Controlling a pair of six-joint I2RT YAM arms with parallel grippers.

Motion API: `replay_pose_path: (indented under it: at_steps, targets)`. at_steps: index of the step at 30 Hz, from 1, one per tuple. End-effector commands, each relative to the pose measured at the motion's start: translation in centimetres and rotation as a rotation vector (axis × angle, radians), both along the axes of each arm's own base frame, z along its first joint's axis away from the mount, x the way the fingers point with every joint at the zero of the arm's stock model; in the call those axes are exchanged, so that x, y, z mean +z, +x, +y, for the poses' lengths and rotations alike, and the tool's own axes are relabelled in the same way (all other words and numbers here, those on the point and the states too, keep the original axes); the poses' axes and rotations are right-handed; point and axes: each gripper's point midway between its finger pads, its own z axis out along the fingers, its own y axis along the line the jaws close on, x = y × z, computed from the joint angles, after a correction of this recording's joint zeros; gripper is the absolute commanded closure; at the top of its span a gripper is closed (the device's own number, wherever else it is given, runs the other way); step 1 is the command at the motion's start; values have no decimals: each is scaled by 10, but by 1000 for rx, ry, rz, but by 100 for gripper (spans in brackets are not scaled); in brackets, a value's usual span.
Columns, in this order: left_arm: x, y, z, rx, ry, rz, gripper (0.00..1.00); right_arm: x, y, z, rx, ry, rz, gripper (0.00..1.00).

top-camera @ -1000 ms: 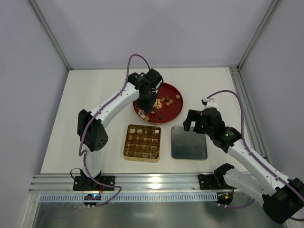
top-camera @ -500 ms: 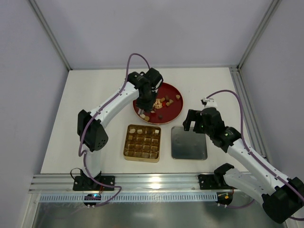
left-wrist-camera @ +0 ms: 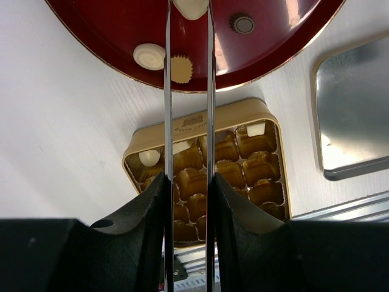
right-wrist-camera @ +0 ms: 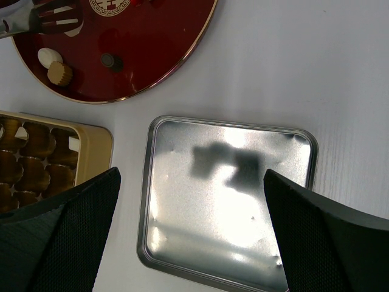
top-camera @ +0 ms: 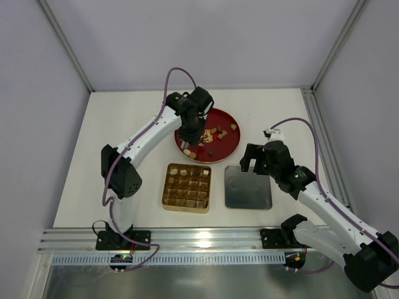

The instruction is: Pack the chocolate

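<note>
On the red plate at the far centre of the table lies the loose chocolate: the left wrist view shows a cream disc, a tan fluted cup just beside it, and a dark round piece further along. Nearer the arms, the gold gridded box sits close to the plate's rim. Cream pieces show in three cells of the row nearest the plate, one at each end and one partly hidden behind a blade. The contents of the remaining cells cannot be told from the gold liner. A silver tin lies beside the box on its right, apart from it. The left gripper is over the plate with its blades set narrow, and a cream piece is pinched between their tips. Whether that piece is clear of the plate cannot be told. The right gripper hangs above the silver tin with fingers spread wide, touching nothing.
</note>
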Motion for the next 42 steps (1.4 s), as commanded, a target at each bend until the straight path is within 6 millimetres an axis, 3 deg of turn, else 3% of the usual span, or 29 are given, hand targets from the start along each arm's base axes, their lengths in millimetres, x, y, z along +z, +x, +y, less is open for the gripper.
replay_pose_path:
  at_steps: [1, 9, 17, 28, 34, 42]
  targets:
    - [31, 5, 3, 2, -39, -69, 68, 10, 7, 3, 1, 16, -38, 0]
    - [48, -10, 7, 1, -78, -68, 68, 10, 8, 4, 5, 17, -39, 0]
    - [62, -34, 23, 22, -105, -62, 68, 11, 11, 4, -4, 20, -46, 0]
    - [59, -84, 52, 44, -133, -28, 68, 15, 15, 6, -16, 27, -47, 0]
    - [63, -110, 61, 34, -153, -24, 68, 13, 17, 3, -36, 17, -44, 0]
    - [51, -141, 68, 24, -155, 4, 68, 11, 16, 1, -48, 17, -37, 0]
